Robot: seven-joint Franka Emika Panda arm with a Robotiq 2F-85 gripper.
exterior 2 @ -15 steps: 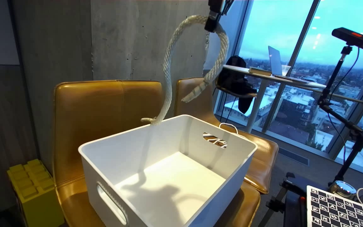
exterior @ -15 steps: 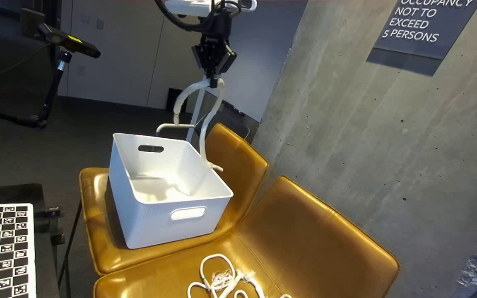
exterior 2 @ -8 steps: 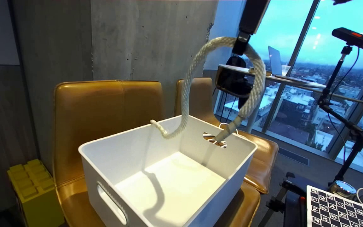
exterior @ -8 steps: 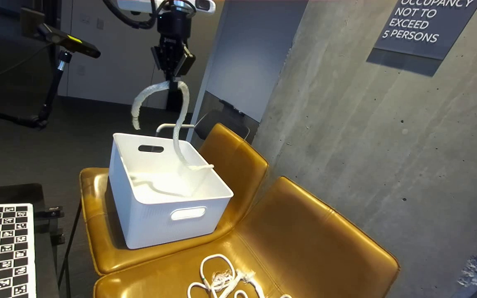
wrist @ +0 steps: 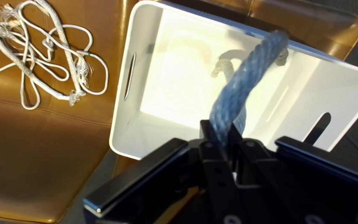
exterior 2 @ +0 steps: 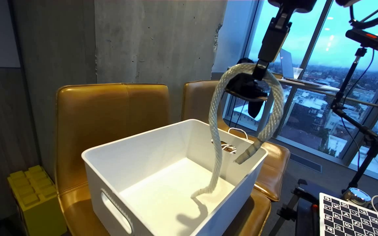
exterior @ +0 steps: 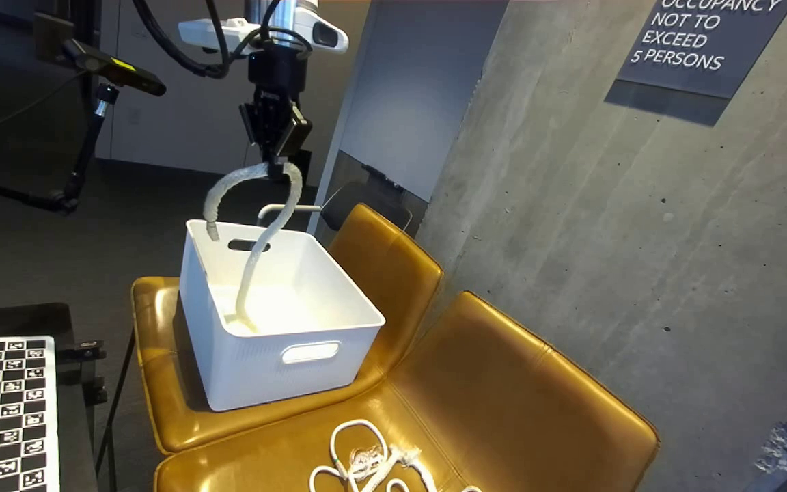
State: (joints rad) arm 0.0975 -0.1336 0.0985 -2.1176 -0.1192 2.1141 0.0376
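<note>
White braided rope point(exterior 2: 213, 121) was clamped between my fingers point(exterior 2: 259, 70), which pointed down and pinched it nearer one end, so that it arched over and fell away on either side of my grip. The shorter limb curved down to a greyish, wrapped-looking tip; whether that tip hung below the rim of the white bin point(exterior: 277, 386) beneath me, I could not tell. The longer limb dropped inside the bin, its end bent sideways; I could not tell whether that end touched the bottom.

The bin sat upright on the seat of a golden-brown chair point(exterior: 153, 335). Just beside it, on the seat of a matching second chair point(exterior: 540, 393), lay a loose tangle of white cords point(exterior: 380, 471), some with frayed ends. Behind the chairs rose a concrete wall point(exterior: 571, 205) bearing a dark occupancy sign point(exterior: 701, 44).

Farther out, in an exterior view, a yellow block point(exterior 2: 34, 193) shaped like a toy brick stood near the first chair, and a camera point(exterior 2: 369, 39) perched on a jointed mount point(exterior 2: 356, 123) before tall windows point(exterior 2: 323, 39).
</note>
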